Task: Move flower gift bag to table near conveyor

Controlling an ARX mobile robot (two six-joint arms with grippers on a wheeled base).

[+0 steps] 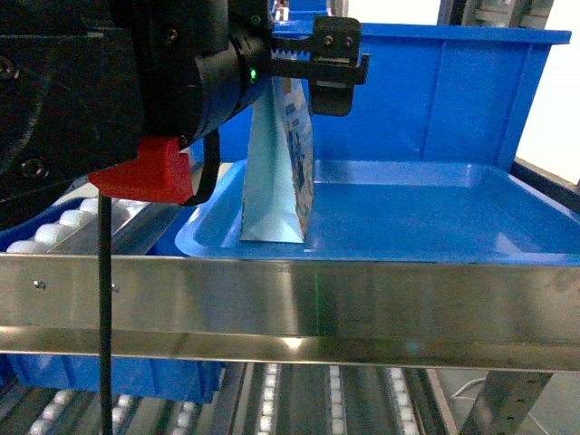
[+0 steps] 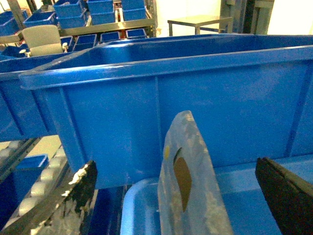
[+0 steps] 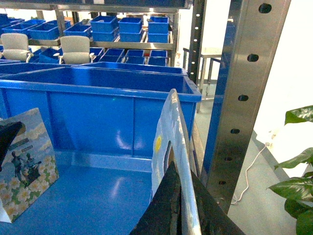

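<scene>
Flower gift bag: upright at 9 o'clock in the blue tray, on the conveyor.
Left gripper: fingers wide, straddling the bag's top.
Right gripper: against a glossy bag; grip cannot be told.

No legible text, labels, brands or numbers in any view, print on gift bag limited to flower pattern and figures, too blurred to read, blue bin unmarked, steel rail unmarked
</scene>
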